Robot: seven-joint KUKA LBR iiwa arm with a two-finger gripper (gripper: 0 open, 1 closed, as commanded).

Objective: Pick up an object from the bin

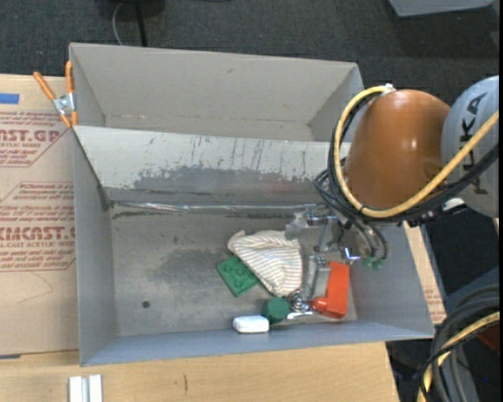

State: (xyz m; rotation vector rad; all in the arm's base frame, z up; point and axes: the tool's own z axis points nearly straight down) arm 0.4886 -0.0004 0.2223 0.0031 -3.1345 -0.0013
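Note:
My gripper (306, 298) reaches down into the bin's front right part. Its tip is among a cluster of things. A striped beige cloth (268, 256) lies bunched just left of it. Immediately to its right, an orange-red block (336, 291) leans against it. By the tip on the left sits a small round green thing (277, 310). A white oblong piece (251, 324) lies beside that, near the front wall. A flat green piece (236, 276) is partly tucked under the cloth's left edge.
The arm's orange dome and yellow cables hang over the bin's right wall. The bin's left half and its sloping back wall are bare grey metal.

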